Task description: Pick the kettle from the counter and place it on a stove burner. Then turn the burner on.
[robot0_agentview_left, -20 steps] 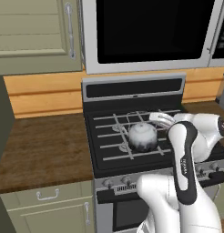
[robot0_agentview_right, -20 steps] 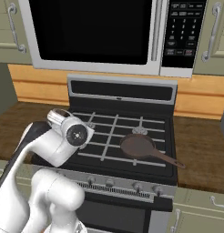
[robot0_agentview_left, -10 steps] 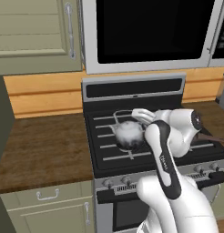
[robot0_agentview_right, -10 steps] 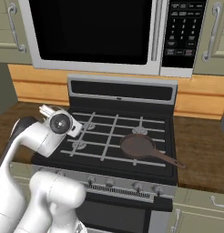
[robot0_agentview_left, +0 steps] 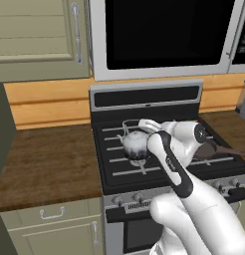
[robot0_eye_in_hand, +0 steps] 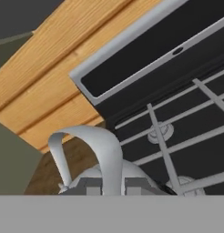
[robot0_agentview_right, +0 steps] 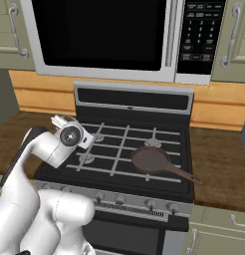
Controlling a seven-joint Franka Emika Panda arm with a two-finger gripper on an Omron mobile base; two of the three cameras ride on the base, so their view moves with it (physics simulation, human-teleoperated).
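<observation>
The gripper [robot0_eye_in_hand: 113, 185] is pressed together on the kettle's arched handle [robot0_eye_in_hand: 93, 145], which rises right between the two dark fingertips in the hand view, so the kettle [robot0_agentview_left: 136, 144] hangs from that handle rather than being squeezed by its round body, probably because the thin handle fits between the jaws and the glossy body does not. In the left base view the kettle sits over the left half of the stove [robot0_agentview_left: 159, 149], above the grates near the front-left burner [robot0_agentview_right: 87, 158], with the spout side turned toward the stove's back panel; whether its base is touching the grate or is just above it cannot be told. The arm reaches in from the stove's front and folds back on itself, which keeps the wrist low and level over the cooktop, a posture that suits lowering the kettle straight down. A dark pan [robot0_agentview_right: 153, 160] occupies the front-right burner of the stove, which is a likely reason the left side is being used. The counter [robot0_agentview_left: 50, 164] to the left of the stove carries nothing. By my reading the carry is nearly finished; setting down, releasing, and turning a knob [robot0_agentview_right: 152, 203] on the stove's front edge are not yet done.
</observation>
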